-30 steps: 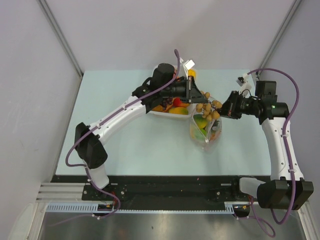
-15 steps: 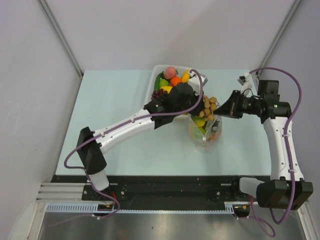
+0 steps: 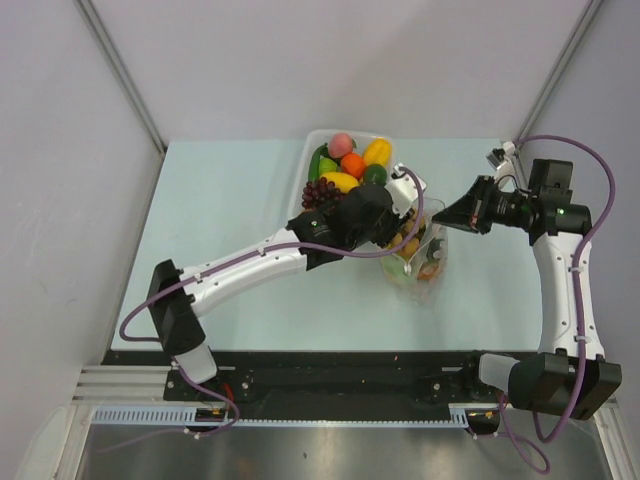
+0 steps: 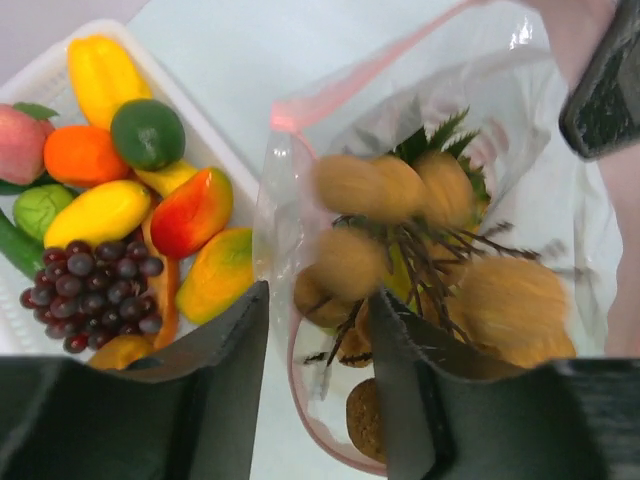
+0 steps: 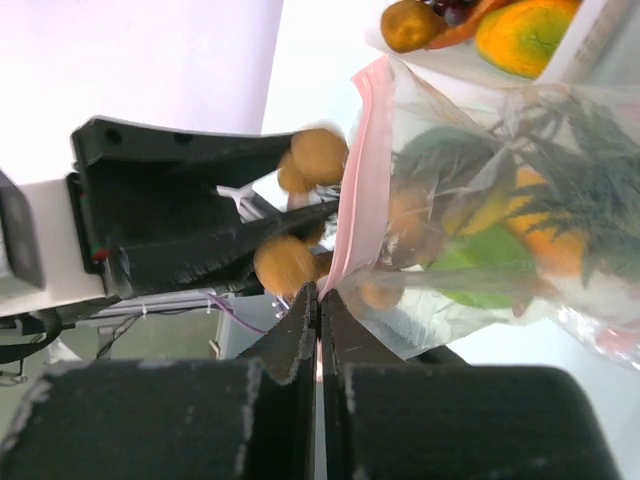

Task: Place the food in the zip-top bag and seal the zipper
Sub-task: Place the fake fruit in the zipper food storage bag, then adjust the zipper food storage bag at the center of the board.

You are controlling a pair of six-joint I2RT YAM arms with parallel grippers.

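Observation:
The clear zip-top bag [image 3: 424, 266] lies right of the white tray [image 3: 311, 152], its mouth held up. My right gripper [image 3: 447, 215] is shut on the pink zipper strip [image 5: 362, 160] at the mouth edge, seen in the right wrist view [image 5: 320, 300]. My left gripper [image 3: 405, 226] hangs over the bag mouth, jaws open [image 4: 318, 400]. The brown bunch [image 4: 420, 250] is blurred, just below the jaws, inside the bag mouth. The bag holds the orange pineapple with its green top [image 4: 443, 140] and a green piece [image 5: 480, 272]. Grapes [image 4: 100, 285], mango [image 4: 98, 212] and other food are in the tray.
The tray rim [image 4: 40, 70] is right against the bag's left side. The left arm [image 3: 260, 265] stretches diagonally across the table's middle. Grey walls enclose the table on the left, back and right.
My left gripper has turned and moved lower over the bag mouth, carrying the brown bunch. Its jaws now stand open and the bunch sits lower, in the bag. The right gripper keeps its hold.

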